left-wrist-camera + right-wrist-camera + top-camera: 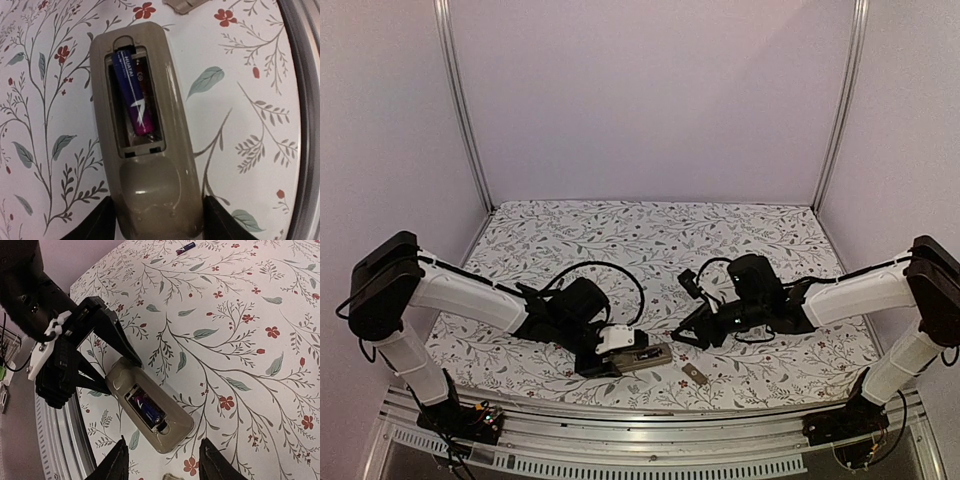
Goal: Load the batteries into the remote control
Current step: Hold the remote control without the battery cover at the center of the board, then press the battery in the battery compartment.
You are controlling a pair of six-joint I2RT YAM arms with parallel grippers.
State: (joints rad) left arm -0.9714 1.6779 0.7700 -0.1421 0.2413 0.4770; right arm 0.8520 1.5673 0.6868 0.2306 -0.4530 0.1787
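The remote control [152,180] is smooth tan-grey plastic with a faint sheen, the battery [134,97] in it wears a glossy blue-purple wrap — and the floral table cover [250,60] looks matt, beside a dull metal rail [302,100].

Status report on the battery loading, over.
Grippers: left gripper clamped on remote control end; right gripper open, empty, near it. First battery askew in recess; second battery loose on table. Grey cover lies aside.
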